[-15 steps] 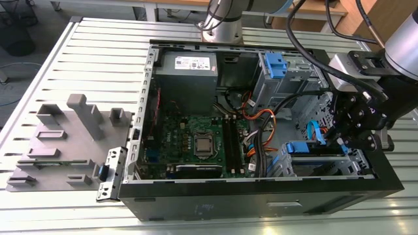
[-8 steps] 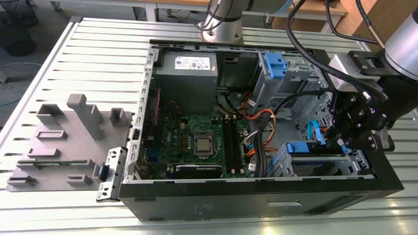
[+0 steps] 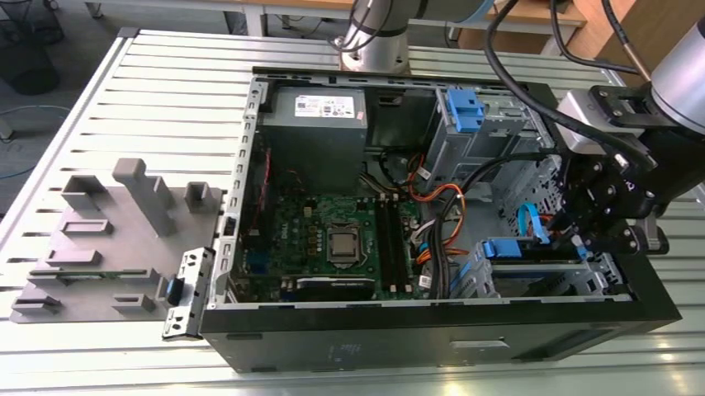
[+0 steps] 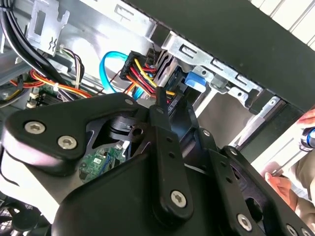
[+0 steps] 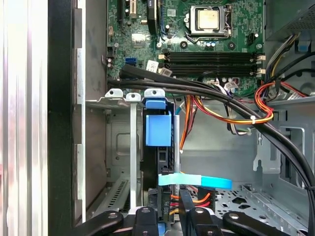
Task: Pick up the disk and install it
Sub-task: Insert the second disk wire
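Observation:
The disk stands edge-on in the lower drive bay of the open computer case, its blue carrier tab toward the motherboard. In the exterior view the same disk sits in the bay at the case's front corner, on the exterior view's right. My gripper hangs right at the disk's rear end, among the cables. In the first wrist view my gripper straddles the rear of the disk, where a flat blue data cable crosses. Whether it grips the disk is hidden.
Bundles of black, red and yellow cables run over the bay. The motherboard and grey power supply fill the case. A second blue bracket sits in the upper bay. A grey fixture lies outside. A person's hand is beside the case.

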Robot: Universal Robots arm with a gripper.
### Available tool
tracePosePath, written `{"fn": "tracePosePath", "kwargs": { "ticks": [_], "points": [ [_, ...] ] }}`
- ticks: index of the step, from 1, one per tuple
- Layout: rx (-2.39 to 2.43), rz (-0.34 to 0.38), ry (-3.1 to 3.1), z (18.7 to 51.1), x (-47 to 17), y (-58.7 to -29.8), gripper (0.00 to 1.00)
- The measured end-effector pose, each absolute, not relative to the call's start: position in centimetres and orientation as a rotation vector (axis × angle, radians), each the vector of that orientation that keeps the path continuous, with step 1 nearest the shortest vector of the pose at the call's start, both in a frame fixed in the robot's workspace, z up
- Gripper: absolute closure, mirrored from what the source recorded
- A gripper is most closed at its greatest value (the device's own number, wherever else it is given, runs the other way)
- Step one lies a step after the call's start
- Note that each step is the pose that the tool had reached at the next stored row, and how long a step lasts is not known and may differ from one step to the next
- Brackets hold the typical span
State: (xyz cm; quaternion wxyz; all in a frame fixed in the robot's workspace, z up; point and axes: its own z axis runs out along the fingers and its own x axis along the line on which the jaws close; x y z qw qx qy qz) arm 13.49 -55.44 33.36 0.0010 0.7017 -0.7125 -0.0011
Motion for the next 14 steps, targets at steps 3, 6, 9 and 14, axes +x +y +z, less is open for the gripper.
{"fn": "tracePosePath", "kwargs": {
  "ticks": [3, 6, 9, 14],
  "points": [
    [2.203, -0.003, -2.237, 33.25, 13.53, -55.34, 0.69],
    [2.203, -0.003, -2.236, 33.11, 13.54, -55.30, 0.69],
    [2.203, -0.003, -2.236, 33.10, 13.54, -55.30, 0.69],
    [2.203, -0.003, -2.236, 33.11, 13.54, -55.30, 0.77]
  ]
}}
